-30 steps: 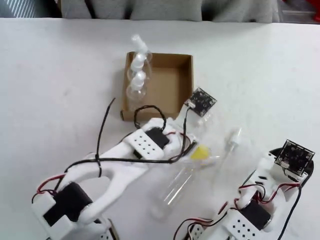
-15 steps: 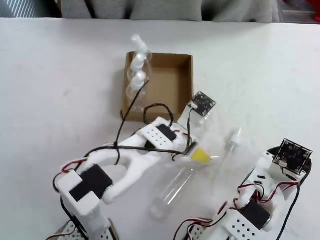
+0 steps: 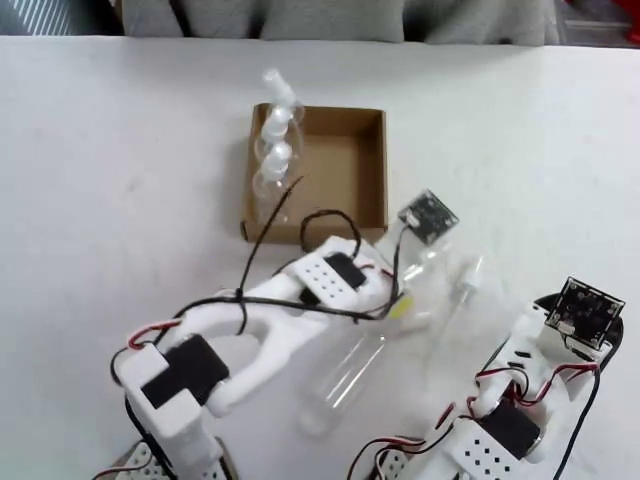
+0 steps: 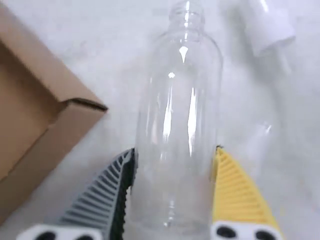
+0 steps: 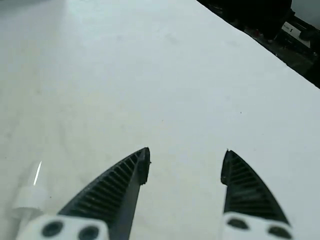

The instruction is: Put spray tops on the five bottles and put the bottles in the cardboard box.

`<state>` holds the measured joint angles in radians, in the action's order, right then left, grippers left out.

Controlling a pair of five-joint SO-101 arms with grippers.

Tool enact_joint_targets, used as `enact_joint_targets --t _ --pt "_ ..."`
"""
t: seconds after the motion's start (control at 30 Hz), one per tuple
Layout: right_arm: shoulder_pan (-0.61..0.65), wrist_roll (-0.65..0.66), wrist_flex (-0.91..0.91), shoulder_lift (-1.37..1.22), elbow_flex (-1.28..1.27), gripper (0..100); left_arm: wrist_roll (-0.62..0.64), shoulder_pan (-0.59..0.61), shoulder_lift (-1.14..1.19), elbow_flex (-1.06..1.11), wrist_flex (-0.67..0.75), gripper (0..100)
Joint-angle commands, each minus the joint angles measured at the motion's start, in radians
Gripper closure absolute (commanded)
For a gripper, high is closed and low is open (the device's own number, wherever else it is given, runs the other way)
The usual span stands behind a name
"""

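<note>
Just below the cardboard box [image 3: 340, 175], the left gripper [image 4: 175, 152] clamped a capless clear bottle [image 4: 180, 110] and the right gripper [image 5: 186, 151] gaped empty at lower right; capping looked in hand, needing the spray top [image 3: 466, 276] fetched.

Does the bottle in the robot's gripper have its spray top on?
No, off. The bottle in the left gripper has a bare, open neck, and a spray top lies loose beside it.

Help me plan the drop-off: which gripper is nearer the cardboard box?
Left. The left gripper, clamped on a bottle, sits beside the cardboard box; the right gripper hangs farther off.
</note>
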<state>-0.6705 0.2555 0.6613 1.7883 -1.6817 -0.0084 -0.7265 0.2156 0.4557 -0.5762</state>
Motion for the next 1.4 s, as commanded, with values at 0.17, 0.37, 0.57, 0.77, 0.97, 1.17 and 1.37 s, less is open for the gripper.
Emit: enact_joint_targets --t 0.17,0.37,0.57,0.77,0.97,1.17,1.37 --pt "0.001 0.012 0.051 0.004 -0.008 79.4 -0.015 -0.087 -0.097 0.000 -0.008 98" --pt "0.001 0.012 0.051 0.004 -0.008 79.4 -0.021 -0.082 -0.406 0.120 -0.080 98" --pt "-0.001 0.014 0.051 0.004 -0.008 79.4 -0.023 0.042 -0.748 0.304 -0.152 98" --pt "0.002 0.014 0.050 0.004 -0.008 79.4 -0.087 0.220 -1.072 0.496 -0.316 98" --pt "0.030 0.014 0.070 0.002 0.040 83.7 -0.245 0.472 -1.333 0.726 -0.394 98" --pt "0.093 0.014 0.262 -0.004 0.218 83.0 -0.316 0.720 -1.408 0.855 -0.396 98" --pt "0.128 0.014 0.291 -0.196 0.347 83.0 -0.324 0.960 -1.334 0.875 -0.400 98"
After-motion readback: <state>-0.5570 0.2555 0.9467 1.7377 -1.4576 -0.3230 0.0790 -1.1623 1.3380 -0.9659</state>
